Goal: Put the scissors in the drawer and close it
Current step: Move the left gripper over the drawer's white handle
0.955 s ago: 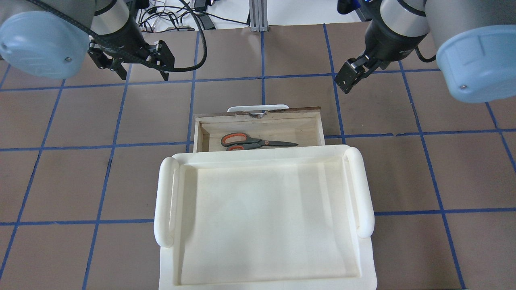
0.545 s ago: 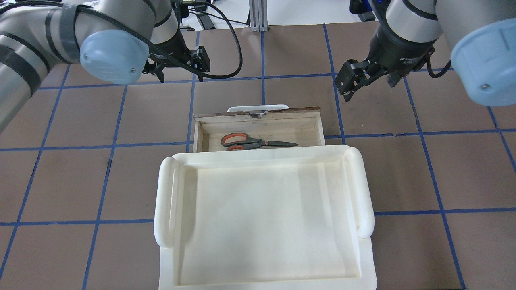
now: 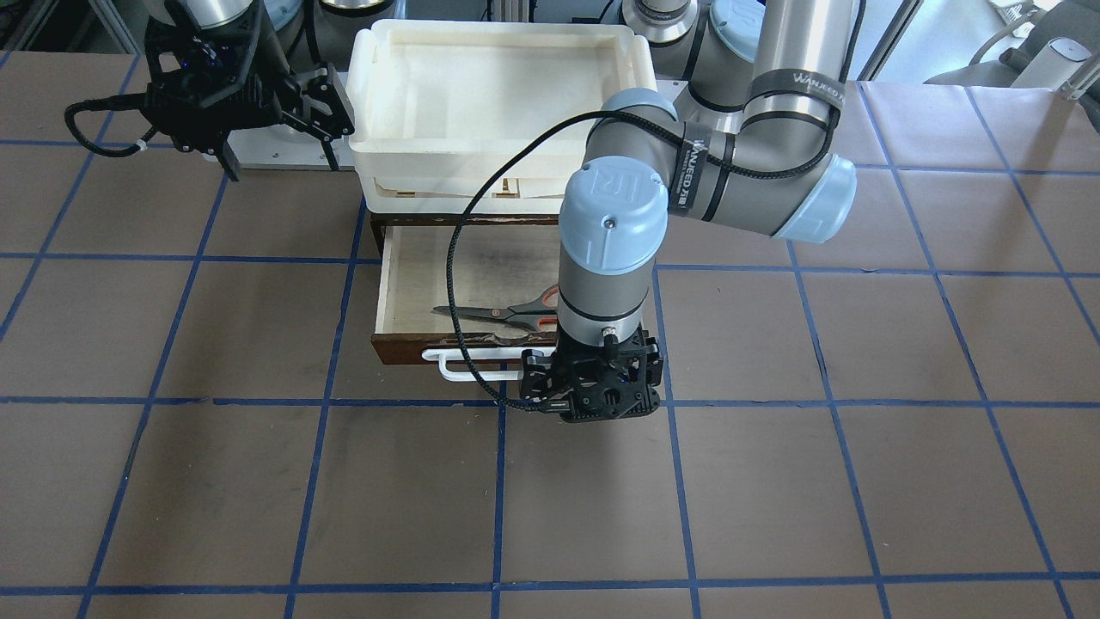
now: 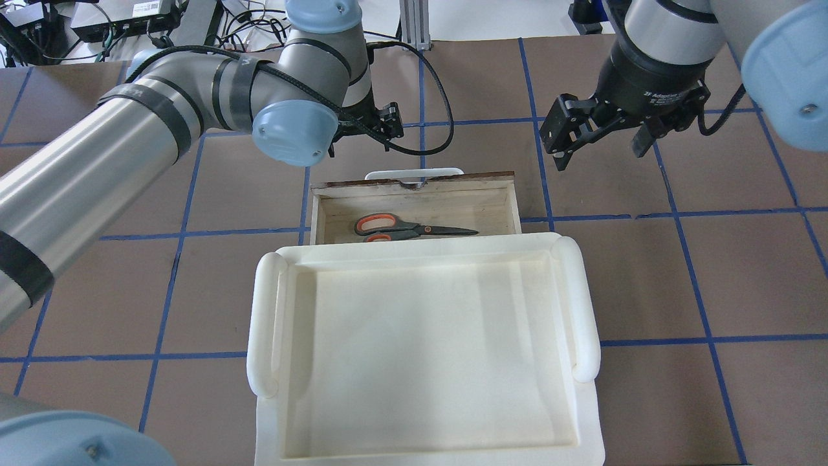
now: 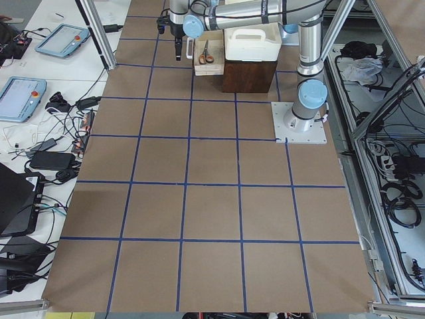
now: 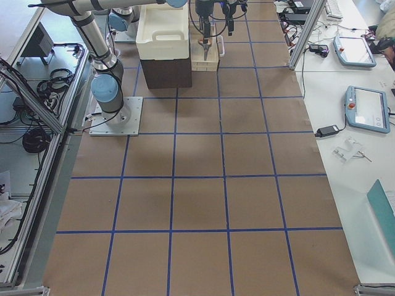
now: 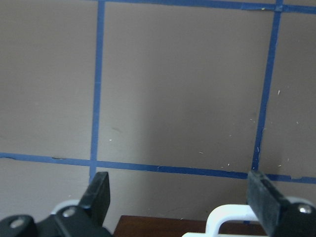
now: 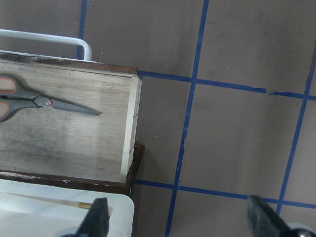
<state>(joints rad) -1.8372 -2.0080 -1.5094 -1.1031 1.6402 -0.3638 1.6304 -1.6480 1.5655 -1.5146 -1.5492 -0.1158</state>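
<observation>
Scissors [image 4: 407, 228] inside pulled-out drawer [image 4: 453, 206]; left claw [image 7: 180, 197] spread wide at white handle [image 7: 222, 215]; right claw [image 8: 180, 219] spread, beside drawer.

Tabletop: matte brown surface [image 4: 763, 278] gridded with blue tape lines [image 4: 763, 338].
Side bench: white worktop [image 5: 26, 66] holding blue-framed tablets [image 5: 20, 96].
Frame: aluminium posts [image 5: 96, 33].

Scissors [image 4: 401, 228] flat inside open drawer [image 4: 504, 200], blades shut.
</observation>
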